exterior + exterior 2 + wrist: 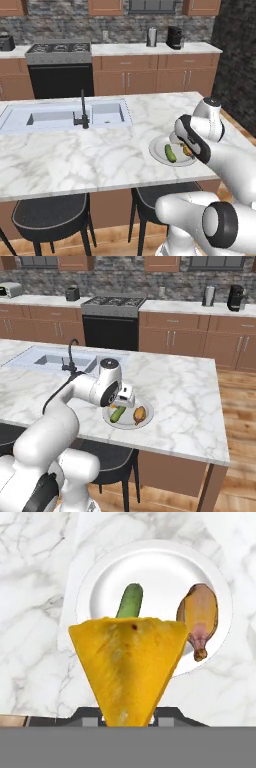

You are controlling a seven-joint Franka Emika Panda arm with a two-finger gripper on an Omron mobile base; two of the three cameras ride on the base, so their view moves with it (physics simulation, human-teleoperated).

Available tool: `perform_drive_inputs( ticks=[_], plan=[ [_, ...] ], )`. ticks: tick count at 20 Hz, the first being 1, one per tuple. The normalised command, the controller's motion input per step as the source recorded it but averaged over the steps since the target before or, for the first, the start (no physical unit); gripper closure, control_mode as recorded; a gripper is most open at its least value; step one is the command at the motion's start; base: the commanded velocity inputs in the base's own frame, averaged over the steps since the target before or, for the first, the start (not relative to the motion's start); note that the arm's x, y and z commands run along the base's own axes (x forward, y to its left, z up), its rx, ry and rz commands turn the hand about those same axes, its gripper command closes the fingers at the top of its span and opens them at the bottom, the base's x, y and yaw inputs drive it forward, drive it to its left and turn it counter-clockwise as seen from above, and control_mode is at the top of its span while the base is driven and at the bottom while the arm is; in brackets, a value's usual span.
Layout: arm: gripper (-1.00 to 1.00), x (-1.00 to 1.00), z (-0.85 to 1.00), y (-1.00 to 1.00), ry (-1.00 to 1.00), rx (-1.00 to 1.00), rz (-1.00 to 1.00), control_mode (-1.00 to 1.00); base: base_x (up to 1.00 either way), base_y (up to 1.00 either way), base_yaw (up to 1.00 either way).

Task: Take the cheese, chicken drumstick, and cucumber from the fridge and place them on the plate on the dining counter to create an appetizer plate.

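Black stove (60, 70) set among brown cabinets (150, 75). Coffee maker (174, 37) and steel canister (152, 36) on rear worktop. Two dark stools (50, 212) under island.

Two base cameras and one hand camera

We look forward and down from behind the arm; both share the plate (159, 150), which our hand camera sees close.

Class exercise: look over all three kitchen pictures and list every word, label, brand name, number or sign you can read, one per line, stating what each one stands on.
None: no readable text in any view.
The cheese, cucumber, chicken drumstick and plate are plain.
The coffee machine and toaster on the far worktop carry no legible marking; they are too small to tell.
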Motion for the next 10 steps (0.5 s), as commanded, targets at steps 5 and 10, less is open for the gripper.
perform_drive_inputs(
  ticks=[5, 10],
  plan=[
    [1.00, 0.29, -0.24, -0.35, 0.03, 0.00, 0.00, -1.00, 0.00, 0.00, 0.00],
    [1.00, 0.35, -0.20, -0.17, 0.03, 0.00, 0.00, -1.00, 0.00, 0.00, 0.00]
  ],
)
